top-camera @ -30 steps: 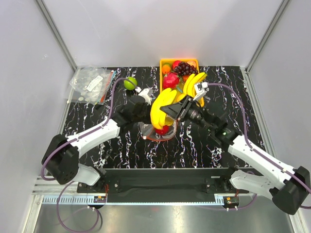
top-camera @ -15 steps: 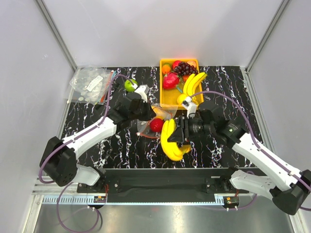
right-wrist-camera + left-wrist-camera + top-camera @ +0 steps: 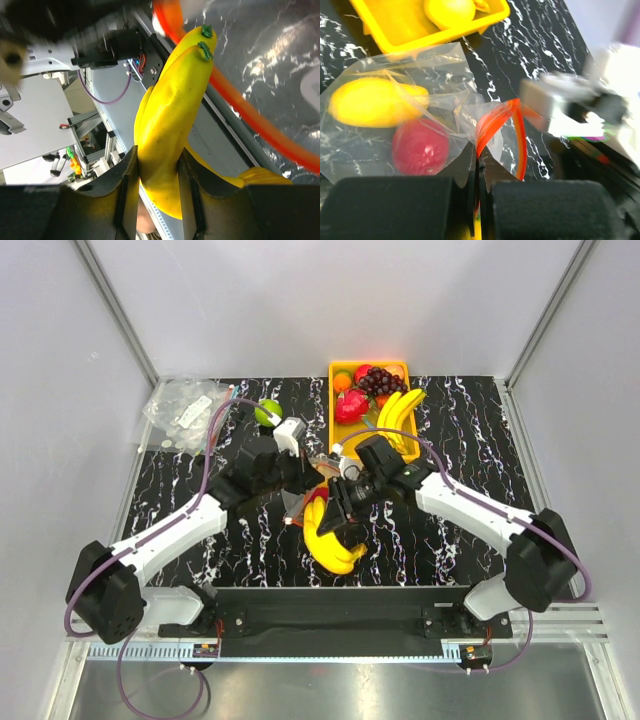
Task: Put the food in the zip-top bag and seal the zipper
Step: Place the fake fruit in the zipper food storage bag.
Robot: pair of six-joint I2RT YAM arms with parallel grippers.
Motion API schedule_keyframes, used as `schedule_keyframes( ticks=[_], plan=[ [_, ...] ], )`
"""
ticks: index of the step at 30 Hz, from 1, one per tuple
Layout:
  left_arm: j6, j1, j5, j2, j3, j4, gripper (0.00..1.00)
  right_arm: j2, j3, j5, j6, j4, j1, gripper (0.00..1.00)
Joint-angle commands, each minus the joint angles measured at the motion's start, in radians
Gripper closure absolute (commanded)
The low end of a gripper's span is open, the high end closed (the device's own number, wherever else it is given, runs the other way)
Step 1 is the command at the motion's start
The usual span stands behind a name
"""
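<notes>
- Clear, crinkly plastic zip-top bag (image 3: pixel 442 70): lies mid-table between the two arms, just in front of the tray. A round red fruit (image 3: pixel 420 146) and a blurred yellow fruit (image 3: pixel 375 102) are inside, side by side.
- Thin red-orange zipper (image 3: pixel 521 145): unsealed and bowed into a loop, so the mouth gapes toward the right arm.
- Left pincer (image 3: pixel 479 187): closed, nipping the bag's mouth edge at the zipper. This likely holds the lip up and keeps the bag from sliding while food goes in.
- Bunch of yellow bananas (image 3: pixel 170 100): its green-tipped end points at the orange loop. Whether it has entered the mouth cannot be told.
- Right pincer (image 3: pixel 156 185): clamped across the bunch's thick part, leaving the leading end free to enter first.
- Yellow plastic tray (image 3: pixel 332 380): beyond the bag, stocked with a second banana bunch (image 3: pixel 400 420), dark grapes (image 3: pixel 378 380) and a red fruit (image 3: pixel 350 405).
- Green apple (image 3: pixel 267 412): loose on the table, left of the tray.
- Pile of clear packets with white labels (image 3: pixel 185 410): far-left corner, well apart.
- Black, white-veined table (image 3: pixel 480 440): carries everything.
</notes>
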Motion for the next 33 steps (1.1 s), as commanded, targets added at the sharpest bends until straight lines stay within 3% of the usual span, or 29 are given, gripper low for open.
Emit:
schedule_keyframes(
  ticks=[1, 10, 16, 19, 24, 27, 33],
  plan=[
    [0.015, 0.004, 0.074, -0.054, -0.041, 0.129, 1.00, 0.052, 0.091, -0.066, 0.009, 0.057, 0.004, 0.79],
    [-0.021, 0.003, 0.088, -0.066, -0.142, 0.223, 1.00, 0.184, 0.130, -0.063, 0.065, 0.078, -0.058, 0.69],
    [-0.064, 0.003, 0.122, -0.017, -0.170, 0.309, 1.00, 0.284, 0.094, -0.128, 0.104, 0.185, -0.122, 0.69],
    [-0.106, 0.003, 0.143, 0.009, -0.185, 0.352, 1.00, 0.299, 0.079, -0.129, 0.138, 0.250, -0.154, 0.61],
    [-0.159, -0.001, 0.133, 0.063, -0.208, 0.390, 1.00, 0.278, 0.076, -0.099, 0.112, 0.224, -0.173, 0.25],
    [-0.178, -0.001, 0.129, 0.122, -0.204, 0.399, 1.00, 0.241, 0.062, -0.076, 0.061, 0.172, -0.173, 0.16],
    [-0.184, -0.004, 0.140, 0.179, -0.184, 0.413, 1.00, 0.135, 0.003, 0.027, -0.035, 0.052, -0.173, 0.13]
  ],
)
